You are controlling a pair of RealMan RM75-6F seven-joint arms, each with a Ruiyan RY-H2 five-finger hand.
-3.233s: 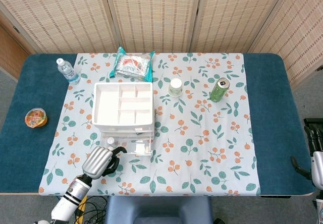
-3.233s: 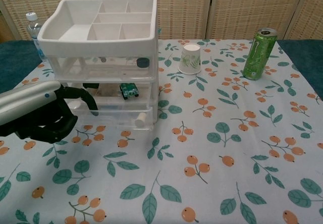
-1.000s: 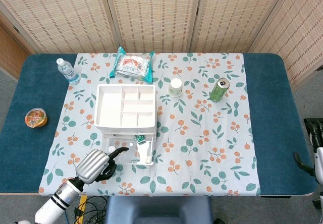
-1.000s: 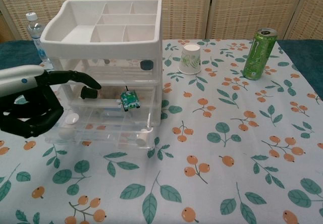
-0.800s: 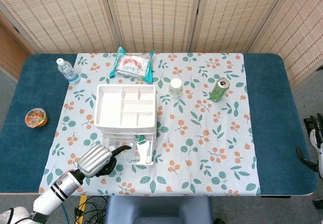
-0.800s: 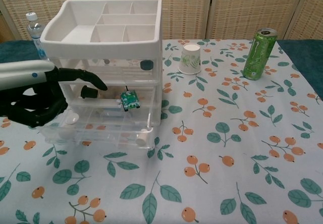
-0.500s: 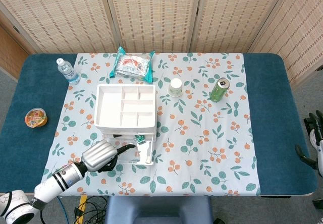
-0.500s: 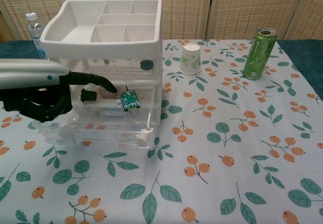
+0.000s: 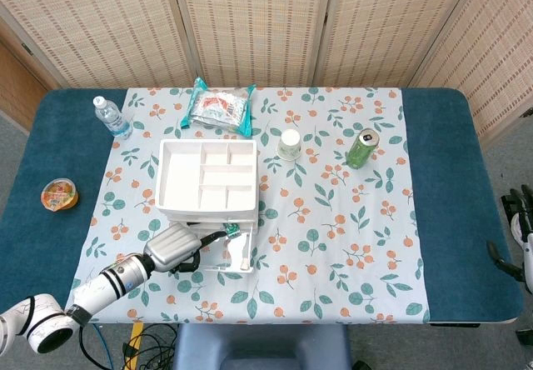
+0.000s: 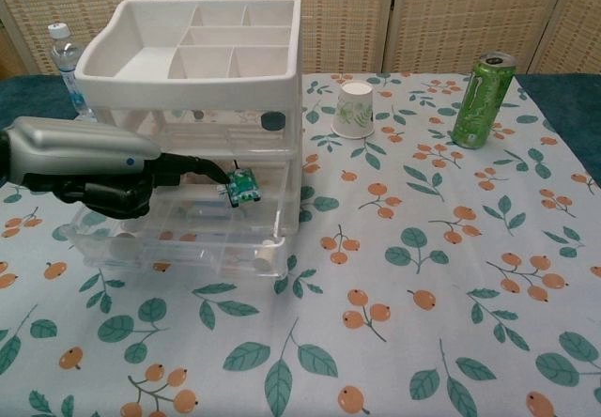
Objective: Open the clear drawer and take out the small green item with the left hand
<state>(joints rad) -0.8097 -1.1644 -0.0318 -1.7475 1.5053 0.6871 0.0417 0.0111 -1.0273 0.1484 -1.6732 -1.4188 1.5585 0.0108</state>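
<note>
The white drawer unit [image 9: 206, 178] [image 10: 192, 55] stands left of centre on the floral cloth. Its clear bottom drawer [image 10: 188, 239] [image 9: 218, 253] is pulled out toward me. The small green item [image 10: 242, 188] [image 9: 232, 232] lies inside, at the drawer's right side. My left hand [image 10: 94, 173] [image 9: 173, 247] reaches into the drawer from the left. Its outstretched fingertips [image 10: 218, 173] are right beside the green item, and no grip on it shows. My right hand [image 9: 518, 238] hangs off the table's right edge, fingers apart, holding nothing.
A paper cup [image 10: 356, 109] and a green can [image 10: 482, 100] stand right of the unit. A snack bag [image 9: 219, 107] lies behind it, and a water bottle [image 9: 110, 117] stands at the back left. A jelly cup [image 9: 60, 194] sits on the blue table at the left.
The clear drawer has been pulled out. My left hand then turned further into the drawer, its fingers reaching up to the green item.
</note>
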